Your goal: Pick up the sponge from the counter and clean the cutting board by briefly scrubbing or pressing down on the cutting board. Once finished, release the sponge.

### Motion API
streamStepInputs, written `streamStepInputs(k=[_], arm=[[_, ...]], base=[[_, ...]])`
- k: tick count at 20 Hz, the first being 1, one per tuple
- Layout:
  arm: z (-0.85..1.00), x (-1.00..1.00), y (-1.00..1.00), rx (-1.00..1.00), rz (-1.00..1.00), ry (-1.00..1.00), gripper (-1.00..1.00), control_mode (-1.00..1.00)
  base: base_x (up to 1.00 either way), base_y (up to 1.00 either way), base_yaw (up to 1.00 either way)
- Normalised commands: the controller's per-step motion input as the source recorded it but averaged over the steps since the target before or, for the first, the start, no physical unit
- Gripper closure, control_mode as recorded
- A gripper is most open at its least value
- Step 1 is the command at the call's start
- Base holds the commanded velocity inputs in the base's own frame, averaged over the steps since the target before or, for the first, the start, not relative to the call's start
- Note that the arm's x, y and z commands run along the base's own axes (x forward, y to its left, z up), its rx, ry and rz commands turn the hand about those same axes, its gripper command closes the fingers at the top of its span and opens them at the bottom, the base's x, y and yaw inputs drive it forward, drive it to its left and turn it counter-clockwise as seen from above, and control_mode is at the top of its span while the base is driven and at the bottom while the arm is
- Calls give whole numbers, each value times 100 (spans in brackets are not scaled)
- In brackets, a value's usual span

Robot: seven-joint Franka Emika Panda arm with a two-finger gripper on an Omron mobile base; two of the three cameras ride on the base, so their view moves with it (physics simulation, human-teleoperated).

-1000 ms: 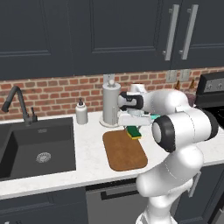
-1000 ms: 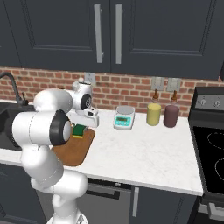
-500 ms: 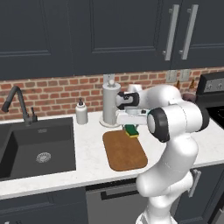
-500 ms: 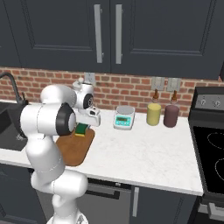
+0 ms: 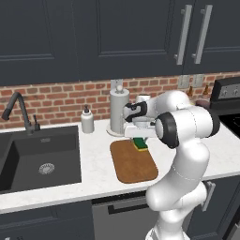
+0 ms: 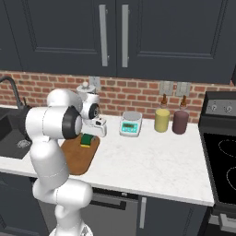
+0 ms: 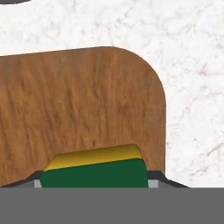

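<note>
The brown wooden cutting board (image 5: 133, 165) (image 6: 79, 159) (image 7: 87, 100) lies on the white counter (image 5: 98, 164) to the right of the sink. The green-topped yellow sponge (image 5: 139, 144) (image 6: 86, 139) (image 7: 94, 170) sits at the board's far right corner. My gripper (image 5: 138, 138) (image 6: 87, 135) (image 7: 94, 183) reaches down onto it from above and is shut on the sponge. In the hand view the sponge lies between the fingertips at the bottom edge, with the board's rounded corner beyond it. The fingertips are mostly hidden by the sponge.
A paper-towel holder (image 5: 118, 110) stands just behind the board, with a soap dispenser (image 5: 87, 120) to its left. The dark sink (image 5: 40, 157) and faucet (image 5: 18, 110) are further left. A white scale (image 6: 130, 123), two bottles (image 6: 162, 120) and the stove (image 6: 221, 156) stand to the right.
The arm's elbow has swung up and leftward while the hand stayed over the board's far right corner. The sponge remains in the gripper at almost the same spot.
</note>
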Motion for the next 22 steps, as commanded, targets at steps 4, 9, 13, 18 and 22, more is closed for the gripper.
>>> streamStepInputs(k=[4, 9, 13, 18, 22], arm=[[-22, 7, 0, 0, 0, 0, 100, -100], [-31, 3, 0, -1, 1, -1, 100, -100], [-42, 4, 0, -1, 2, 0, 100, -100], [-26, 14, 0, -1, 3, -2, 100, -100], [-16, 20, 0, -1, 2, -2, 100, -100]], base=[[0, 0, 0], [0, 0, 0], [0, 0, 0], [0, 0, 0], [0, 0, 0]])
